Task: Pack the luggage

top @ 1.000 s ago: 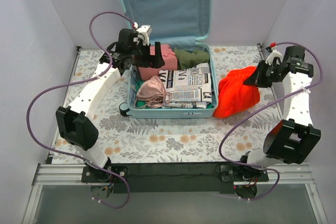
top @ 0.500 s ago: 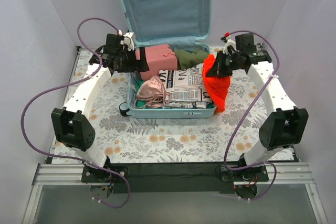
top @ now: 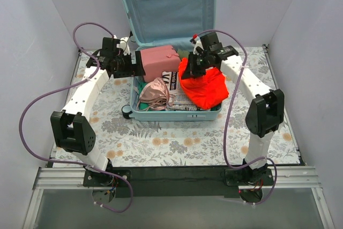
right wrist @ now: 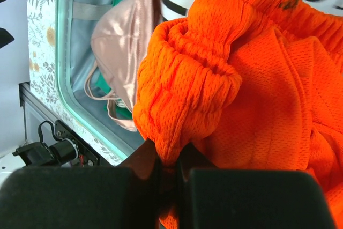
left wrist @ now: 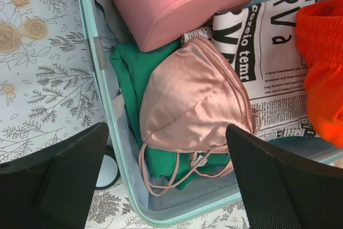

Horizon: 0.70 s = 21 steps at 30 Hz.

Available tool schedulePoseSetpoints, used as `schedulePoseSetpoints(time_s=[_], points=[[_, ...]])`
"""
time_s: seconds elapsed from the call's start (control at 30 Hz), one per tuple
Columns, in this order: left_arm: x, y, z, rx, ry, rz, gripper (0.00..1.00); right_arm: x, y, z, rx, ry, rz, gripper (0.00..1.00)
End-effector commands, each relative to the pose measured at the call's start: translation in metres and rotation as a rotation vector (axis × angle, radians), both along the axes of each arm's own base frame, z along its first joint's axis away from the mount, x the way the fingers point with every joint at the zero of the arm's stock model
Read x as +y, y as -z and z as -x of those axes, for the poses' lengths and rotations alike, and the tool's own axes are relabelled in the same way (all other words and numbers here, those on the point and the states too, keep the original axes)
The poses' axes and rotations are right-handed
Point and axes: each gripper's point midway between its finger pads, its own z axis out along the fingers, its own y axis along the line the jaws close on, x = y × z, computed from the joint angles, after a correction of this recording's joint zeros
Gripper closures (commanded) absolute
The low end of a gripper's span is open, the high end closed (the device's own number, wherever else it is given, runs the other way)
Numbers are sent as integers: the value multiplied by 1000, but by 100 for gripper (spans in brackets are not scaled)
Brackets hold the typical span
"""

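The pale mint luggage point(top: 174, 115) lies open at the table's back, lid point(top: 169, 4) upright. Inside lie a pink pouch point(top: 159, 61), a shiny pink satin bag point(top: 154, 94), a green garment point(left wrist: 155, 156) and newsprint fabric point(top: 188, 100). My right gripper point(top: 193, 68) is shut on orange mesh shorts point(top: 203, 87) and holds them over the luggage's right half; the pinch shows in the right wrist view point(right wrist: 171, 167). My left gripper point(top: 131, 65) is open and empty above the luggage's left rim, its fingers point(left wrist: 59, 175) spread over the satin bag point(left wrist: 193, 100).
A floral cloth point(top: 177, 140) covers the table. White walls close in on the left, right and back. A black luggage wheel point(top: 126, 113) sticks out at the near left corner. Purple cables point(top: 32, 105) loop beside both arms.
My right gripper has carried the orange shorts left from the table's right side to over the luggage. My left gripper has drawn back left.
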Motion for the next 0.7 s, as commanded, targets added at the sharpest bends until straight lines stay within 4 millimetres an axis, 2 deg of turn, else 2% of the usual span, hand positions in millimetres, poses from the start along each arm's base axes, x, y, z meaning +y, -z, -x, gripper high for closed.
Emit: schedulePoseSetpoints(time_s=[0.0, 0.07, 0.2, 0.3, 0.33, 0.4, 0.43, 0.47, 0.5, 0.6, 0.67], points=[[11, -18, 11, -44, -7, 9, 10, 33, -26, -13, -83, -20, -65, 99], [14, -19, 14, -44, -7, 8, 9, 47, -21, -6, -68, -47, -65, 99], [16, -18, 19, -46, -2, 7, 10, 71, 4, 4, -17, -95, -49, 99], [16, -20, 22, -58, 5, 9, 9, 88, 15, 11, 27, -140, -80, 97], [16, -18, 23, -55, 5, 9, 9, 93, 14, 11, 32, -145, -99, 85], [15, -22, 26, -66, 7, 19, 9, 104, 11, 13, 31, -161, -123, 72], [15, -24, 27, -73, 12, 25, 9, 108, 3, 12, 12, -168, -137, 53], [11, -25, 29, -75, 28, 44, 8, 114, -1, 15, 6, -181, -149, 43], [8, -30, 32, -90, 44, 57, 8, 120, -10, 14, -17, -196, -177, 18], [-7, -44, 37, -136, 141, 115, 7, 127, -47, 7, -128, -251, -244, 10], [-18, -58, 43, -184, 230, 155, 7, 108, -77, -6, -236, -251, -259, 9]])
